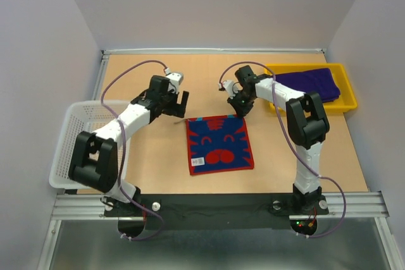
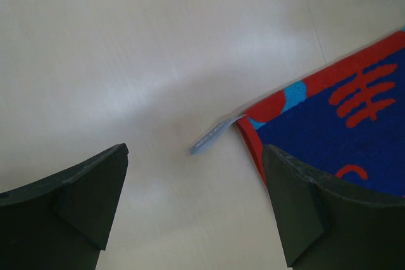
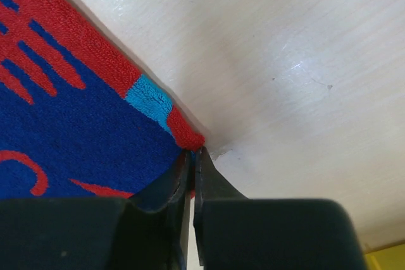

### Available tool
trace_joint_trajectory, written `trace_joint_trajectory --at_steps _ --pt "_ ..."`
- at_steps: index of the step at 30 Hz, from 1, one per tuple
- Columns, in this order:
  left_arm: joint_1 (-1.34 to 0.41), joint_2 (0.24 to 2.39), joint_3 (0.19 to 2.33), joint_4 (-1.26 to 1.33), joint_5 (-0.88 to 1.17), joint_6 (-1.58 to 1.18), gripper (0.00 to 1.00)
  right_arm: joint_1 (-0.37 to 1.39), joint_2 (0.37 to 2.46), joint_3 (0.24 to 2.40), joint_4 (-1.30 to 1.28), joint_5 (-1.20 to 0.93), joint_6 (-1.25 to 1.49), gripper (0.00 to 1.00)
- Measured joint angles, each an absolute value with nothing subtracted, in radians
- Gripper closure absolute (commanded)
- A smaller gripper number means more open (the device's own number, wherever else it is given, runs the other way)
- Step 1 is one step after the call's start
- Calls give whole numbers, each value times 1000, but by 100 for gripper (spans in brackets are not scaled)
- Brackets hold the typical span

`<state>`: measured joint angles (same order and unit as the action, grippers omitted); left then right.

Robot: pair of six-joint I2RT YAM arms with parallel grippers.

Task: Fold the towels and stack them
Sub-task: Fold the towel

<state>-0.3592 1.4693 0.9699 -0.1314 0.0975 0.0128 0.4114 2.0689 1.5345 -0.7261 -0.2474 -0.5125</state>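
- The red towel [image 1: 219, 145] lies flat and unfolded mid-table; a purple towel [image 1: 310, 83] lies in the tray [image 1: 349, 96] at far right; the basket [image 1: 63, 137] stands at left.
- The right gripper [image 3: 195, 156] has its fingers pressed together on the red towel's far right corner; a sliver of red cloth shows between them, so I judge it a pinch, though a shallow one.
- The left gripper [image 2: 195, 156] stands wide apart, holding nothing, over bare table just beside the far left corner, where a pale label [image 2: 214, 136] sticks out.
- To do this well: shift the left gripper onto its corner and bite past the red edge, not the label alone; then lift both corners level and carry them to the near edge, so the halves meet square.
- Hard to tell: how much cloth the right pinch holds; what the basket holds, since the left arm covers part of it; how many layers the purple towel has.
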Motion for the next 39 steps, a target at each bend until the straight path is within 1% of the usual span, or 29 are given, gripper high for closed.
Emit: trace_joint_trajectory --at_steps 2,6,10,12,13,15,24,35,36,38,39 --pt "-402 1541 1028 -158 61 51 6 411 2069 1534 -726 -252 -513 100" --pt "-464 1643 1097 -178 8 108 21 411 2069 1532 -724 -261 -514 100" --pt "-469 1730 1172 -213 15 147 25 411 2061 1521 -717 -264 -517 100" --pt "-467 1772 1215 -228 30 163 33 411 2061 1521 -717 -265 -519 99" --pt "-464 1798 1235 -233 42 173 34 411 2061 1521 -717 -266 -519 99" --pt "-463 1827 1259 -247 68 191 39 411 2061 1521 -717 -266 -519 99" --pt "-463 1884 1276 -327 192 258 39 411 2057 1514 -710 -266 -518 99" --pt "-463 1921 1290 -350 210 282 41 411 2055 1510 -704 -266 -518 99" --pt "-463 1921 1291 -349 210 282 43 411 2055 1510 -704 -266 -517 99" --pt "-463 1922 1291 -349 210 281 44 411 2055 1510 -703 -266 -517 99" --pt "-463 1922 1291 -349 210 280 48 411 2055 1510 -703 -266 -517 99"
